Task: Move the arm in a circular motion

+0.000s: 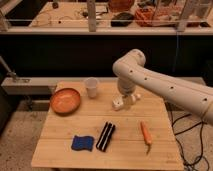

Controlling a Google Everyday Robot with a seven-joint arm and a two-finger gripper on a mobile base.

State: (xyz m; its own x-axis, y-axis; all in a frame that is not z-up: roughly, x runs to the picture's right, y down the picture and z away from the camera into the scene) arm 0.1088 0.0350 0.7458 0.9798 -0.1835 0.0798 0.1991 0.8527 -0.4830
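Observation:
The arm [165, 87] is a thick cream-white tube with small dark screw holes. It comes in from the right edge, bends at a rounded elbow [129, 64] above the back of the wooden table [125, 152], and points down. The gripper [120, 103] is at its small beige tip, well above the table, to the right of the white cup [91, 87]. A small white bottle [135, 97] lies on the table.
An orange bowl [65, 100] sits at the back left. A blue sponge [82, 143] and a black bar-shaped object [105, 136] lie at the front. A carrot [145, 133] lies at the right. A dark shelf and a cluttered bench stand behind the table.

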